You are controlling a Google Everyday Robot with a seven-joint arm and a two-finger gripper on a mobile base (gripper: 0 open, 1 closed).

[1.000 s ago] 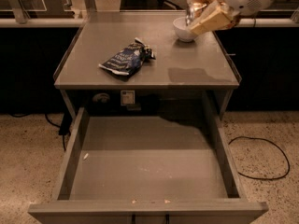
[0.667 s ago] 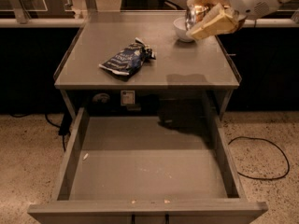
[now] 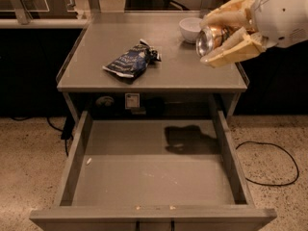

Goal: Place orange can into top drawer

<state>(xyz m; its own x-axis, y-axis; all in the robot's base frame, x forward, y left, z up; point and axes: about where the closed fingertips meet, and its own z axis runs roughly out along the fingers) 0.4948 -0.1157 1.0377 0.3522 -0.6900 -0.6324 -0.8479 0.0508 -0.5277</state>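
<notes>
My gripper (image 3: 210, 38) is at the upper right, above the right edge of the tabletop (image 3: 159, 71). Its tan fingers (image 3: 231, 49) are shut on the orange can (image 3: 211, 37), which lies tilted on its side with its silver top facing the camera. The can is held in the air, apart from the table. The top drawer (image 3: 154, 177) is pulled fully open below the tabletop, with a flat grey bottom and nothing in it but a few small specks. The arm's shadow falls on the drawer's back right part.
A dark blue foil snack bag (image 3: 131, 61) lies on the tabletop's left middle. A white bowl (image 3: 190, 29) stands at the back right, just left of the gripper. A black cable (image 3: 269, 162) loops on the speckled floor to the right.
The gripper with the can has moved level through the air from near the bowl, forward and to the right. The bag, bowl and drawer have not moved.
</notes>
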